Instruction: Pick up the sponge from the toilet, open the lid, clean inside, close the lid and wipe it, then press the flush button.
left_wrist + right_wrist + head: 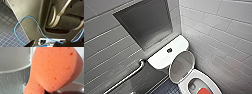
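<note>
We saw white tiled walls and dark floor tiles around the toilet, lid raised; our right hand clenched the sponge, which stood close before it.

The white glossy toilet has its oval lid raised against the cistern with the greyish inner face showing, the dark round flush button sits mid-cistern top, and the porous orange-red sponge is at the open bowl, near right.
</note>
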{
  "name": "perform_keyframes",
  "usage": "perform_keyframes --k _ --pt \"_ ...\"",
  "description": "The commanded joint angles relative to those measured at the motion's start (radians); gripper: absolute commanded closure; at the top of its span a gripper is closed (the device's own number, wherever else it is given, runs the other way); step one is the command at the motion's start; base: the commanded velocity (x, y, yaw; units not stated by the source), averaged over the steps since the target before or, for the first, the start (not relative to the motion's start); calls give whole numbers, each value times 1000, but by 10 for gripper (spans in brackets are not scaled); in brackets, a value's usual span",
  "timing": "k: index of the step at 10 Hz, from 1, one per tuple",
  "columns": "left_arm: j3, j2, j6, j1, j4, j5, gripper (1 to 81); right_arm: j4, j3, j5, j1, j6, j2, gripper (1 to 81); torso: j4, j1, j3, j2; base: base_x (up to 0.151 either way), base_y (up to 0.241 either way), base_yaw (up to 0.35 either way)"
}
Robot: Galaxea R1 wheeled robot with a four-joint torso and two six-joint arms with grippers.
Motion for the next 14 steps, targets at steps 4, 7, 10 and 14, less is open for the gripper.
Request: perform_keyframes --k 4,7,10,14 --pt "-6 -10 6 27 4 83 10 -10 -188 -348 303 24 251 811 0 0 0 0 0 0 0" --pt "-6 -10 6 27 4 83 10 -10 -376 -387 337 53 434 811 0 0 0 0 0 0 0" --pt "-6 -12 6 27 2 90 10 16 -598 -387 320 93 601 811 0 0 0 0 0 0 0" --pt "-6 -10 6 27 4 92 10 -8 -634 -390 249 108 625 811 0 0 0 0 0 0 0"
